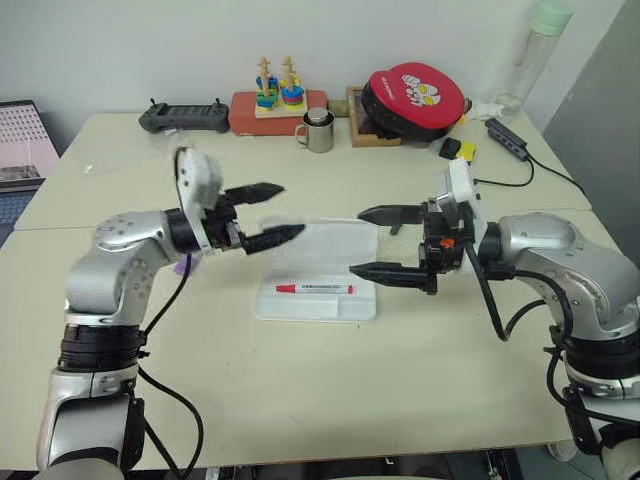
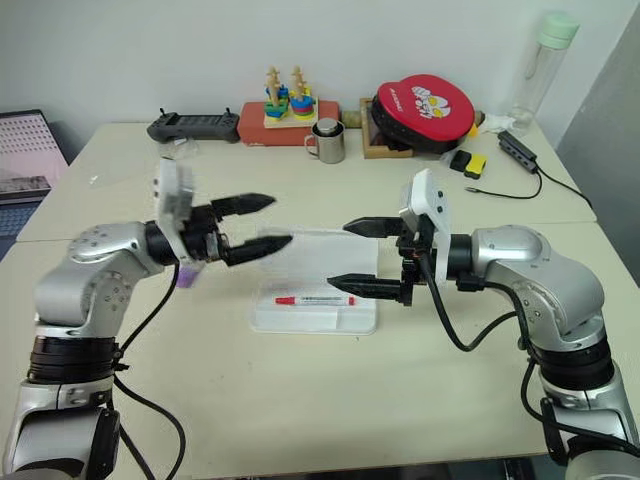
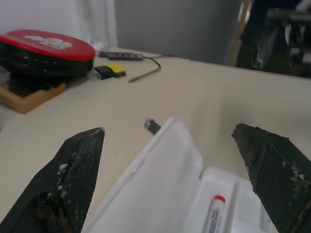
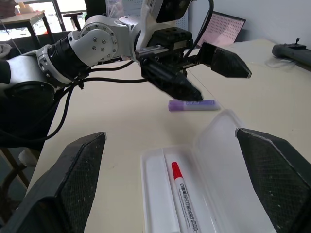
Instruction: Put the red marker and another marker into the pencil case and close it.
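Note:
The white pencil case (image 1: 300,310) lies open mid-table, its lid (image 1: 330,243) folded back on the far side. The red marker (image 1: 314,288) rests in the tray, also seen in the right wrist view as the red marker (image 4: 183,193). The purple marker (image 4: 192,105) lies on the table left of the case, half hidden under my left arm as the purple marker (image 2: 185,277). My left gripper (image 1: 292,208) hovers open and empty above the lid's left end. My right gripper (image 1: 356,241) hangs open and empty over the case's right end, pointing left.
Along the far edge stand a black controller (image 1: 183,117), a stacking toy on a red box (image 1: 278,100), a metal mug (image 1: 320,130), a red round pouch (image 1: 415,100) and a bottle (image 1: 535,50). A cable hub (image 1: 508,140) lies far right. A tiny dark stick (image 3: 152,126) sits behind the lid.

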{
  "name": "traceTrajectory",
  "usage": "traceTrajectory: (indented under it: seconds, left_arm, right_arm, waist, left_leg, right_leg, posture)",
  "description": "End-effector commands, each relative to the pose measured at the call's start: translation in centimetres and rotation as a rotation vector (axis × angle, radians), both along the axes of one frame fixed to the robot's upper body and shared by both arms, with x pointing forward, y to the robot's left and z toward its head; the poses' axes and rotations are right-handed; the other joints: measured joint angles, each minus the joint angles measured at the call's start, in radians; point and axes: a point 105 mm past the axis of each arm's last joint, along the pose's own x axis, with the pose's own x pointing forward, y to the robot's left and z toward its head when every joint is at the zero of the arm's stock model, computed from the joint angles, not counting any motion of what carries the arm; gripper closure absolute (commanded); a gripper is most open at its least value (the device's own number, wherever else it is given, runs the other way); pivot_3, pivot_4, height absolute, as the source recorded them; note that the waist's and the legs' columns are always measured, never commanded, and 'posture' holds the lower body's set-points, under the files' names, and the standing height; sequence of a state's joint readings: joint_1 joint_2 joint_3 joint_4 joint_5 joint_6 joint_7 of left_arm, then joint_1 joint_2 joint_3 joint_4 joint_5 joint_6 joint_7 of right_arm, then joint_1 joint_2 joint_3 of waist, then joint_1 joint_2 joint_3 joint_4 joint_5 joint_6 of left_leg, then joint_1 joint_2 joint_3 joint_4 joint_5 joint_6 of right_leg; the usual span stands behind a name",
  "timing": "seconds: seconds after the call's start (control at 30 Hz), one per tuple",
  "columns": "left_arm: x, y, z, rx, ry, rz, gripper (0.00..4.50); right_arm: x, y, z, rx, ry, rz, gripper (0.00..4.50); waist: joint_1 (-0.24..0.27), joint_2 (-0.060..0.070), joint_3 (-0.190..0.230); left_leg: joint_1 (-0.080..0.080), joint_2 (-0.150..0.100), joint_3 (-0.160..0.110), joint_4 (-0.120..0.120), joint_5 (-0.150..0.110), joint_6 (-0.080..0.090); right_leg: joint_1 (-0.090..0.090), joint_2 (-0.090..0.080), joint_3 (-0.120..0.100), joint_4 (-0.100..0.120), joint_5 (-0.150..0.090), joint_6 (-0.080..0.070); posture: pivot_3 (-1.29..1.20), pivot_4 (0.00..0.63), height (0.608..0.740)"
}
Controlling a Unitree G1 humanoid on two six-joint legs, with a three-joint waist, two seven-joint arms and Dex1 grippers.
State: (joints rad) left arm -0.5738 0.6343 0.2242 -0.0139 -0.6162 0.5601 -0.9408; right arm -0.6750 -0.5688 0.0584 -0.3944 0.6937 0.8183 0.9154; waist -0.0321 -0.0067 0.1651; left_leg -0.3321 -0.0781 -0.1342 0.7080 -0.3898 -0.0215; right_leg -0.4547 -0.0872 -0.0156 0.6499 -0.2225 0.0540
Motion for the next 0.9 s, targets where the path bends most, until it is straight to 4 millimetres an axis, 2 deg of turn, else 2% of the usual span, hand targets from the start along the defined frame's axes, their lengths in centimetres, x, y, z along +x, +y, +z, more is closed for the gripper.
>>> traceTrajectory:
  seconds: [0.03,0.13,0.2,0.27,0.47,0.73,0.83,0.9]
  left_arm:
    - [1.0,5.9,1.5,-0.156,-0.016,0.411,0.03]
    - [1.3,9.2,-2.3,-0.045,0.101,0.646,0.03]
    - [1.3,10.9,-4.0,-0.043,0.168,0.745,0.03]
    - [1.1,11.3,-5.2,-0.031,0.211,0.754,0.03]
    - [1.4,11.3,-10.9,0.144,0.371,0.747,0.03]
    - [2.0,11.2,-13.7,0.250,0.458,0.710,0.03]
    - [2.1,11.7,-14.3,0.274,0.481,0.737,0.44]
    - [2.0,11.9,-14.6,0.282,0.495,0.745,0.94]
  right_arm:
    - [0.9,0.8,2.1,0.065,-0.071,-0.017,0.00]
    - [1.5,1.4,2.1,0.064,-0.081,-0.023,0.00]
    - [1.8,1.9,2.1,0.066,-0.084,-0.020,0.00]
    - [1.9,2.4,2.2,0.066,-0.089,-0.013,0.00]
    - [1.5,3.1,2.0,0.051,-0.104,0.006,0.00]
    - [1.3,2.8,1.7,0.043,-0.103,-0.015,0.00]
    - [1.3,2.7,1.7,0.043,-0.101,-0.022,0.00]
    - [1.3,2.7,1.7,0.043,-0.099,-0.024,0.00]
  waist:
    - [0.000,0.000,0.000]
    - [-0.004,0.000,-0.001]
    - [-0.002,0.000,-0.001]
    - [0.003,0.000,-0.001]
    - [0.008,-0.001,-0.002]
    - [0.002,-0.002,-0.002]
    - [0.003,-0.002,-0.002]
    - [0.003,-0.001,-0.002]
  left_leg:
    - [0.000,0.000,0.000,0.001,0.000,0.000]
    - [0.002,0.000,0.001,0.003,0.000,0.000]
    - [0.002,0.000,0.000,0.002,0.000,0.000]
    - [0.001,-0.001,0.000,0.000,0.000,0.000]
    - [-0.001,-0.002,-0.003,0.002,0.000,0.000]
    - [0.000,-0.001,-0.002,0.002,0.000,0.000]
    - [0.000,-0.002,-0.002,0.002,0.000,0.000]
    - [0.000,-0.002,-0.001,0.002,0.000,0.000]
  right_leg:
    - [0.000,0.000,0.000,0.001,0.000,0.000]
    - [0.000,0.000,0.001,0.002,0.000,0.000]
    - [0.000,0.000,0.002,0.002,0.000,0.000]
    - [0.000,0.000,0.001,0.002,0.000,0.000]
    - [0.000,-0.001,0.000,0.001,0.002,0.001]
    - [0.000,0.000,0.000,0.002,0.002,0.000]
    - [0.000,0.000,0.000,0.002,0.002,0.000]
    - [0.000,0.000,0.000,0.002,0.002,0.000]
  posture:
    - [0.00,0.150,0.740]
    - [0.00,0.150,0.740]
    - [0.00,0.150,0.740]
    - [0.00,0.150,0.740]
    - [0.00,0.150,0.740]
    - [0.00,0.150,0.740]
    - [0.00,0.150,0.740]
    - [0.00,0.150,0.740]
